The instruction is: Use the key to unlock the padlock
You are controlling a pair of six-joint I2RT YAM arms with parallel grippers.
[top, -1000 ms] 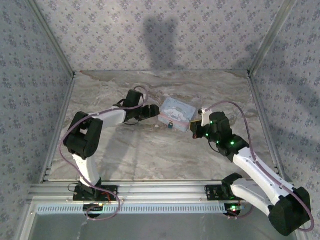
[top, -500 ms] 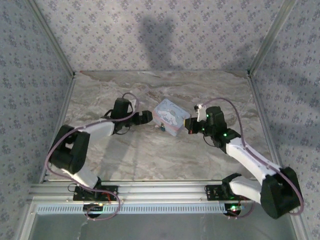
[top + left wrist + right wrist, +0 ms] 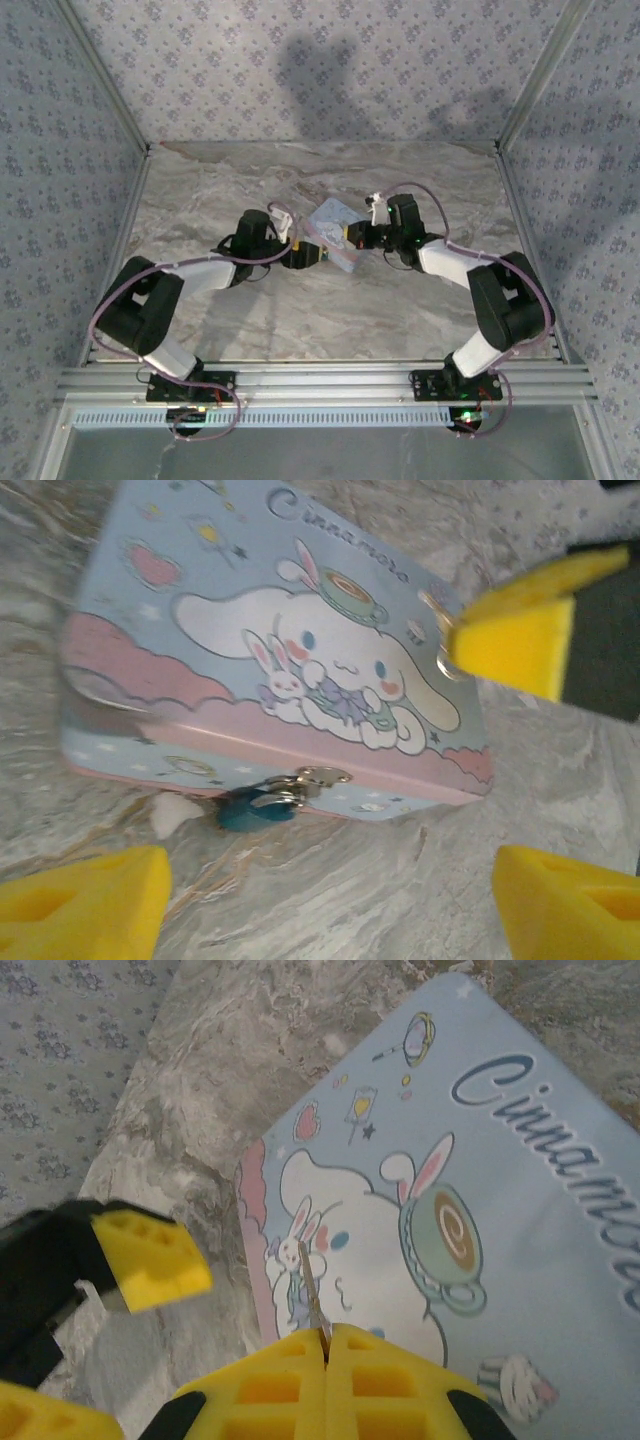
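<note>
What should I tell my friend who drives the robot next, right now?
Left hand: open, holding nothing, facing the front side of the pale blue-and-pink cartoon-printed tin.
Right hand: shut on the thin silvery key, its tip over the tin's lid.
The tiny blue padlock hangs at the tin's front clasp.
Done: key picked up.
Left: bring the key to the padlock, put it in, turn it open.

Lid of the tin (image 3: 150, 670): one word in dark-blue script, "Cinnamoro…" (image 3: 340, 535), set along the edge above the printed cartoon figure. Its last letters blur in the left wrist view. The right wrist view reads "Cinnamor…" (image 3: 560, 1150), cut by the frame edge.
</note>
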